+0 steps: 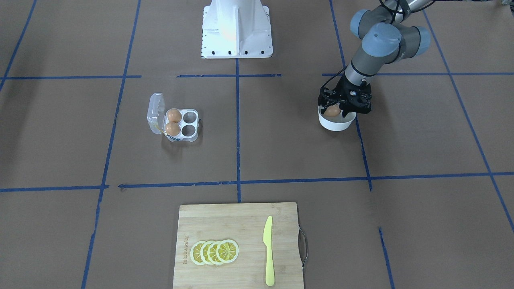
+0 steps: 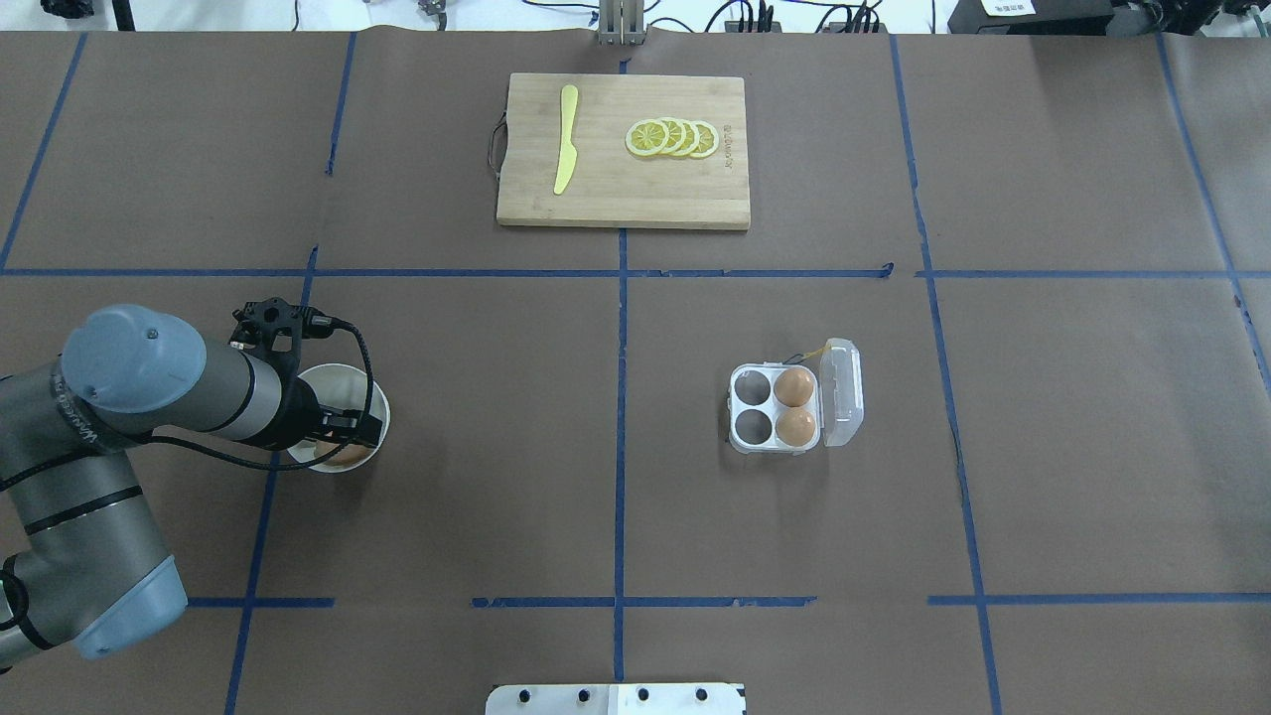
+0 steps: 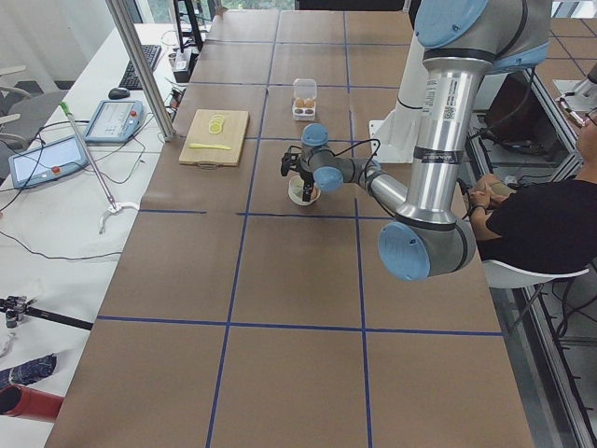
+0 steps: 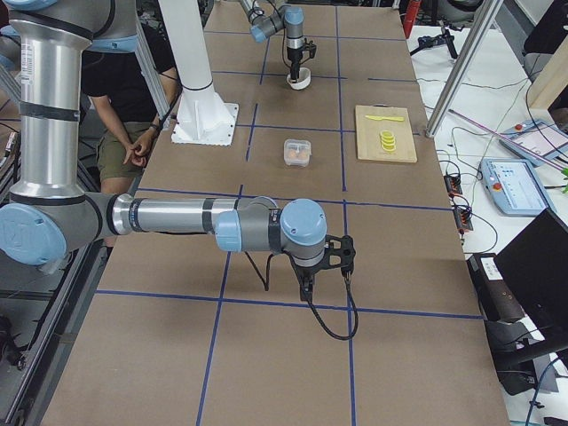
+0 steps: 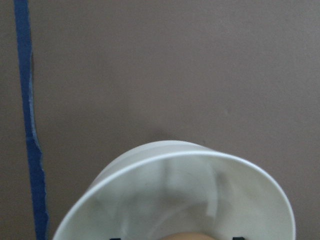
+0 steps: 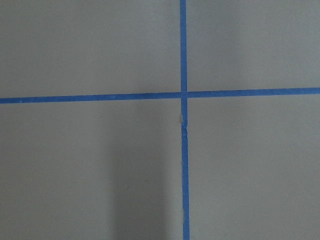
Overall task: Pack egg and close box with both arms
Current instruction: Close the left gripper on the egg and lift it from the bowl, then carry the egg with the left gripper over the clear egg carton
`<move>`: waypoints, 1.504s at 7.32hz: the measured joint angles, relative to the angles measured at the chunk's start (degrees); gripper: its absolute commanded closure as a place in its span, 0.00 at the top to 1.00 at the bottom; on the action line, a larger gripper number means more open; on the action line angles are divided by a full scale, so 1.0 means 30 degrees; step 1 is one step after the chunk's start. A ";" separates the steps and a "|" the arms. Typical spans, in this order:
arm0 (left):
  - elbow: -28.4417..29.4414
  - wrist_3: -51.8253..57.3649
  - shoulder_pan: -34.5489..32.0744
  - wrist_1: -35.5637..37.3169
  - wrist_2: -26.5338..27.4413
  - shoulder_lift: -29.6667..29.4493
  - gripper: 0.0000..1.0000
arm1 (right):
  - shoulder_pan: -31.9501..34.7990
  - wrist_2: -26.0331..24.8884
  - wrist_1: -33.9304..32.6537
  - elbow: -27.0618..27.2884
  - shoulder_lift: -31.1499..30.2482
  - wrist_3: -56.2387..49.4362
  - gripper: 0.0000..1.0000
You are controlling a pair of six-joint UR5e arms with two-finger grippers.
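The egg (image 1: 331, 111) lies in a round white bowl (image 1: 336, 124) on my left side; it also shows in the overhead view (image 2: 348, 456). My left gripper (image 1: 338, 107) reaches down into the bowl, its jaws apart on either side of the egg. In the left wrist view the egg's top (image 5: 200, 236) peeks in at the bottom edge. The clear box (image 2: 776, 409) stands mid-table with its lid (image 2: 842, 392) open, two brown eggs in the cups by the lid and two cups empty. My right gripper (image 4: 307, 282) hangs over bare table far from the box; its jaws are open.
A wooden cutting board (image 2: 624, 199) with lemon slices (image 2: 673, 138) and a yellow knife (image 2: 566, 149) lies at the far side. The white robot base (image 1: 237, 30) stands at the near middle. Blue tape lines cross the brown table.
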 measured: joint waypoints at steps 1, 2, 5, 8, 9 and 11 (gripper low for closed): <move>0.0006 0.0000 0.0001 0.0014 0.0000 -0.0001 0.38 | 0.0000 0.0018 -0.0025 0.0008 -0.0004 0.0000 1.00; 0.0007 0.0001 0.0001 0.0028 0.0000 0.0008 0.18 | 0.0000 0.0028 -0.0037 0.0016 -0.0015 -0.0001 1.00; -0.0303 0.0000 -0.0112 0.0060 -0.0007 0.0109 0.00 | 0.0000 0.0085 -0.0038 0.0027 -0.0023 0.0000 1.00; -0.1883 0.0052 -0.0528 0.1445 -0.0036 0.0042 0.00 | 0.0000 0.0434 -0.0041 0.0044 -0.0001 0.0025 1.00; -0.2449 0.0019 -0.1030 0.2260 -0.0075 -0.0400 0.00 | 0.0001 0.0483 -0.0049 0.0055 0.0000 0.0028 1.00; -0.2643 -0.1690 -0.1561 0.2624 -0.0277 -0.2618 0.00 | 0.0000 0.0524 -0.0063 0.0112 0.0001 0.0024 1.00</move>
